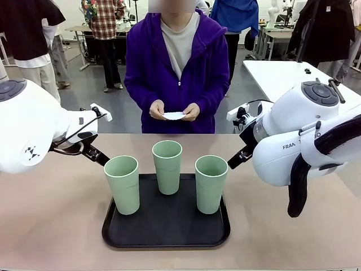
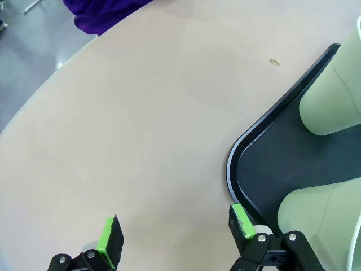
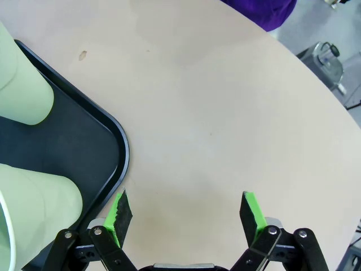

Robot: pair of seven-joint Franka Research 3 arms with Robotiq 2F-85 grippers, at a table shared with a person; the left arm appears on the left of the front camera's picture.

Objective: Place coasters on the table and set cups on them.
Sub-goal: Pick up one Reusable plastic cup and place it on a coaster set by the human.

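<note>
Front view: task barely begun, by the look of it. No coaster lying on the counter (image 1: 51, 226) yet; white coasters (image 1: 174, 116) held flat between the person's hands (image 1: 158, 109), beyond the counter's far edge, count impossible to tell. Left cup (image 1: 122, 185), middle cup (image 1: 167, 167) and right cup (image 1: 210, 185) all upright and apart on the black tray (image 1: 166, 228), close to the counter's near edge, middle cup nearest the tray's far rim. Left to do, judging from this: lay the coasters out on bare counter, then lift each cup off the tray and set it on one. Gives the whole layout, the person and the coasters at a glance. Left wrist view adds the close look: left pincer (image 2: 175, 228) released, green pads spread wide with nothing between them, over bare counter beside a rounded corner of the tray, one pad right at the tray's rim, two cups just past it. Right wrist view likewise: right pincer (image 3: 186, 212) released and empty, one pad beside the tray's rim, bare counter running on to the far edge, purple garment (image 3: 262, 11) beyond. Also picks up a small brownish speck (image 3: 83, 55) on the counter near the tray.
</note>
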